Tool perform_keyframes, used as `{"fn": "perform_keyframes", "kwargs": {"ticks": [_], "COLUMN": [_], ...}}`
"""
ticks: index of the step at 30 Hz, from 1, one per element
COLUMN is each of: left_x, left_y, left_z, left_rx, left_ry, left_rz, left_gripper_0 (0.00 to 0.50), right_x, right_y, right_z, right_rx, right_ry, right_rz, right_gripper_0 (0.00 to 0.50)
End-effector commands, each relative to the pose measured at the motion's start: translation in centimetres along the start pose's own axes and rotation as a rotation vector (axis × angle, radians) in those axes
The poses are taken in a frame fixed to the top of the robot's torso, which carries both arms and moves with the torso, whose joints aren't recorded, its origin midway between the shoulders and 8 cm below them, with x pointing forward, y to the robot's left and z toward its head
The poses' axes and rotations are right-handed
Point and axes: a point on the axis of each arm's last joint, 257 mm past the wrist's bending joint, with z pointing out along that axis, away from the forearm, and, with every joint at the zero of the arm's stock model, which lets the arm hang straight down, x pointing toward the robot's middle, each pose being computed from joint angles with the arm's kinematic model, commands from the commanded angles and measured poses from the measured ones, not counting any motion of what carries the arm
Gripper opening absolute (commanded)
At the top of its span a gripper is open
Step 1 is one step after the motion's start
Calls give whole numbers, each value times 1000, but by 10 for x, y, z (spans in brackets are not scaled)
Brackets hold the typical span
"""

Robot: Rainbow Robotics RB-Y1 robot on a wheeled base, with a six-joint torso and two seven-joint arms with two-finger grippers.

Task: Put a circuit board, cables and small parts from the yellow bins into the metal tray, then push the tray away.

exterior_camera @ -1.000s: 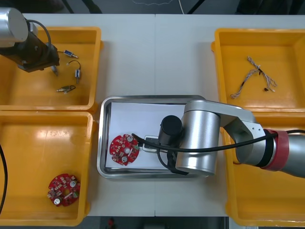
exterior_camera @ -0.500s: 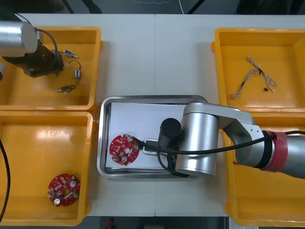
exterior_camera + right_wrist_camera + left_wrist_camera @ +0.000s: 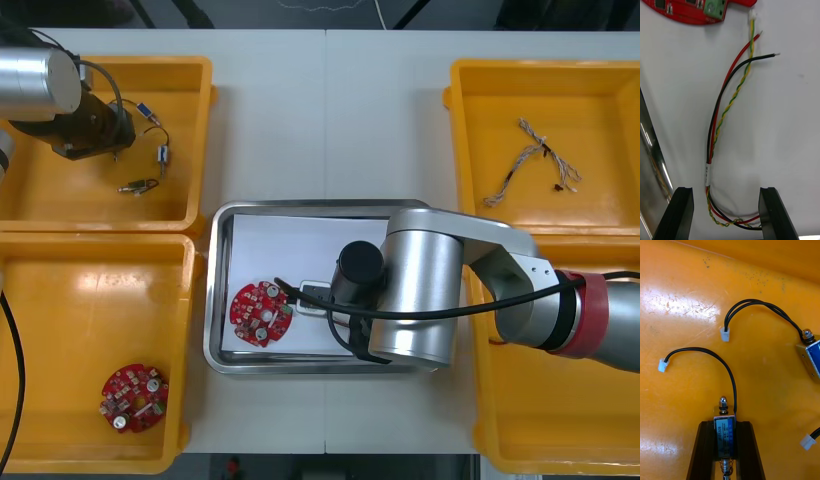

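My left gripper point(image 3: 725, 424) is low in the upper-left yellow bin point(image 3: 203, 100), shut on a small metal part point(image 3: 724, 435) with a blue label and a black wire. A second small metal part point(image 3: 811, 354) lies just beyond it. My right gripper point(image 3: 725, 191) hangs open over the white inside of the metal tray point(image 3: 215, 290). A red, black and yellow cable point(image 3: 720, 123) lies loose on the tray floor between the fingers point(image 3: 680, 212), which do not touch it. A round red circuit board point(image 3: 261, 312) lies in the tray beside the cable. The right arm point(image 3: 420, 290) covers the tray's right half.
Loose small metal parts point(image 3: 162, 153) lie in the upper-left bin. The lower-left bin point(image 3: 60, 300) holds another circuit board point(image 3: 133, 397). A thin twisted cable point(image 3: 535, 160) lies in the upper-right bin point(image 3: 460, 120). The tray's shiny wall point(image 3: 651, 161) runs close beside one right finger.
The left gripper moved down into the bin and shut on a small metal part. The right gripper opened and let go of the cable in the tray.
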Motion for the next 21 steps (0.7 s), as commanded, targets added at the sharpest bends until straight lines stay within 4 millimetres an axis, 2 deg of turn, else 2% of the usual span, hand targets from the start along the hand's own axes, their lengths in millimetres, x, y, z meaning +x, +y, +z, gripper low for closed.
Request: {"fn": "perform_keyframes", "kwargs": {"ticks": [1, 4, 8, 16, 21], "left_x": [-12, -14, -16, -4, 13], "left_y": [-12, -9, -5, -7, -9], "left_z": [-14, -27, -57, -106, -124], "left_rx": [1, 1, -6, -46, -59], "left_ry": [-14, 8, 55, 117, 121], "left_rz": [123, 112, 106, 156, 206], "left_gripper_0": [0, 0, 0, 0, 0], "right_x": [-24, -16, -5, -5, 0], "right_y": [-22, -30, -43, -43, -38], "right_z": [-35, -45, -68, -68, -63], "right_rx": [53, 68, 97, 97, 85], "right_ry": [-78, -51, -21, -21, -3], "right_rz": [-27, -12, 12, 12, 16], "right_gripper_0": [500, 500, 500, 500, 500]}}
